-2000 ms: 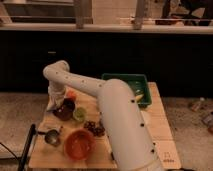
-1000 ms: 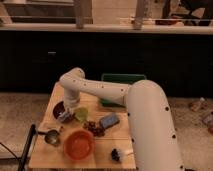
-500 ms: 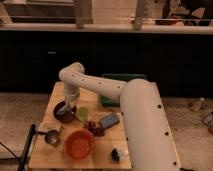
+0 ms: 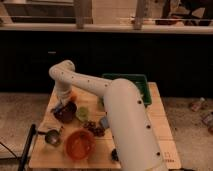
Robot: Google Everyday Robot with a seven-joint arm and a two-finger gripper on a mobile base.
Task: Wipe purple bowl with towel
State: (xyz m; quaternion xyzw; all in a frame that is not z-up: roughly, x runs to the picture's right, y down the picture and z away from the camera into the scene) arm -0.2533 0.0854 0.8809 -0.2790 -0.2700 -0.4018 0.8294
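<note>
While my gripper sits at the rim of the purple bowl on the table, can't tell grip state.

You have two bowls on the tabletop: one purple bowl and one orange bowl. Count also one small green cup, one metal cup and one green bin at the far edge. One gripper hangs over the purple bowl's left rim.

White tubular arm with dark dots; gripper at purple bowl.
</note>
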